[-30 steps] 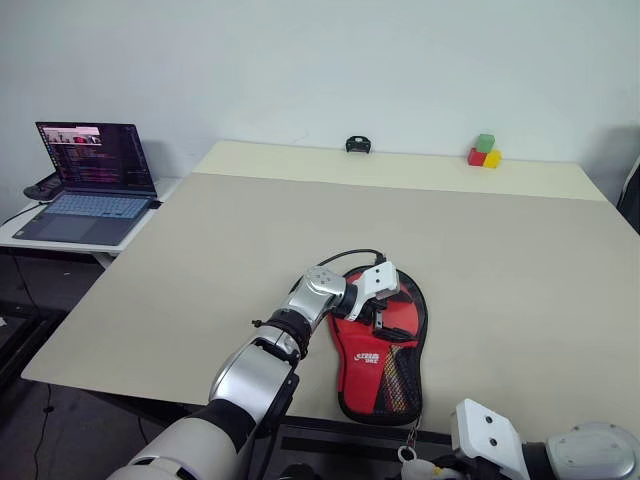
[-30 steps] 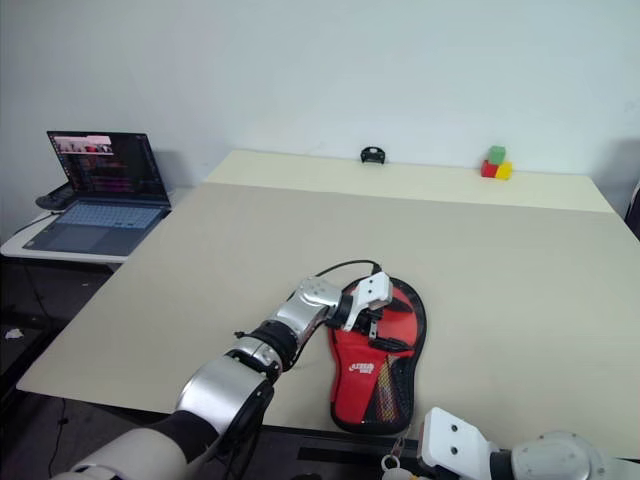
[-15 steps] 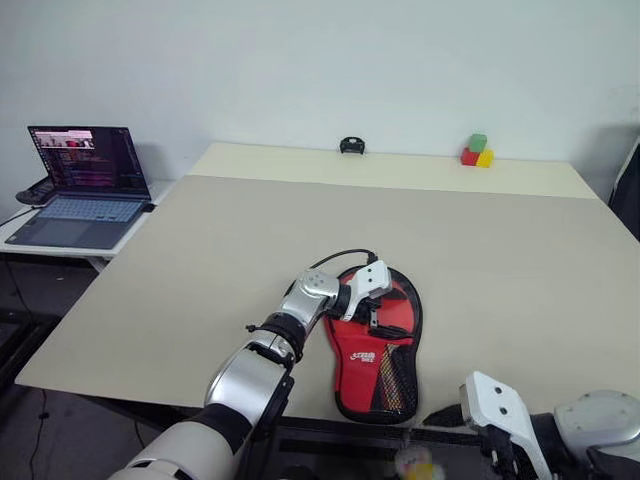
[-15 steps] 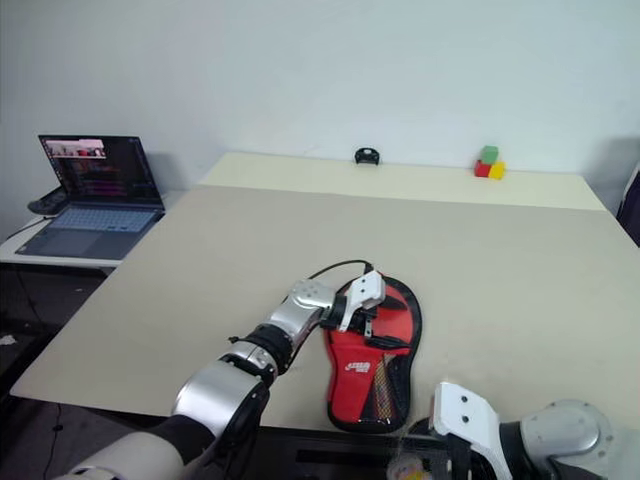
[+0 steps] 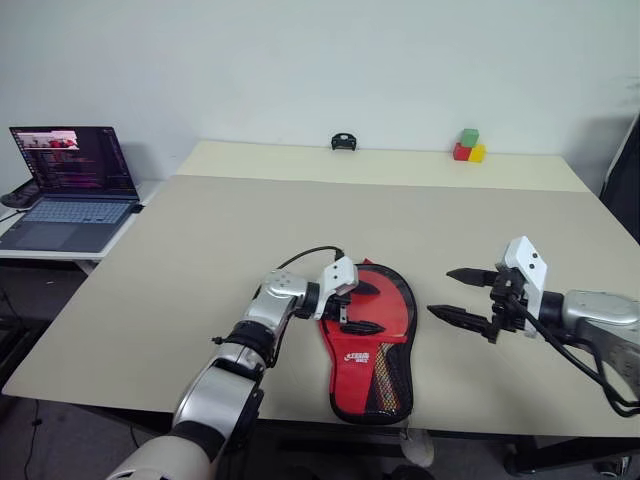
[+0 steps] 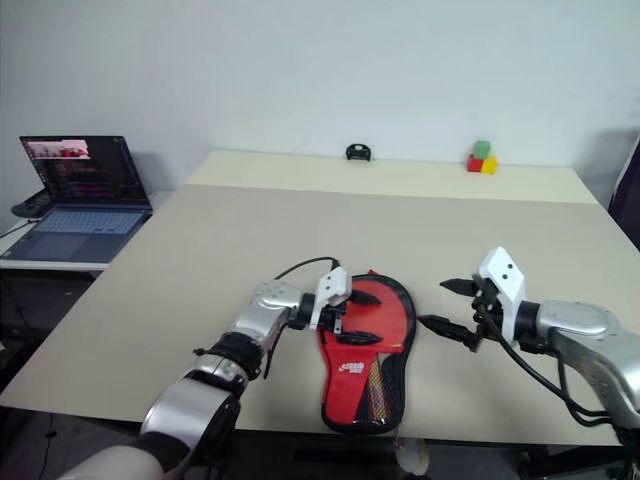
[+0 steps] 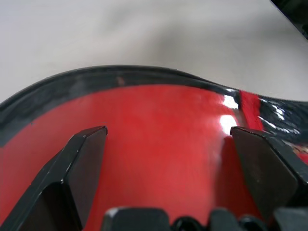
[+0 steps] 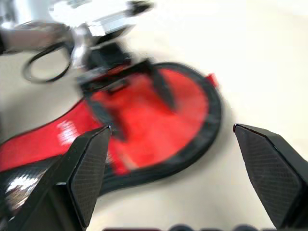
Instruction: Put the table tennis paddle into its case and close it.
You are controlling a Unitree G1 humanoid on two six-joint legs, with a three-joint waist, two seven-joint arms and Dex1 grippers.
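Your case (image 5: 372, 345) lies flat on the table (image 5: 200, 240) near its front edge, red showing at its round end. Your left gripper (image 5: 356, 307) sits over the case's round end, fingers spread apart, clamping nothing. Your right gripper (image 5: 463, 295) hovers just right of the case, fingers wide apart and empty, pointing toward it.
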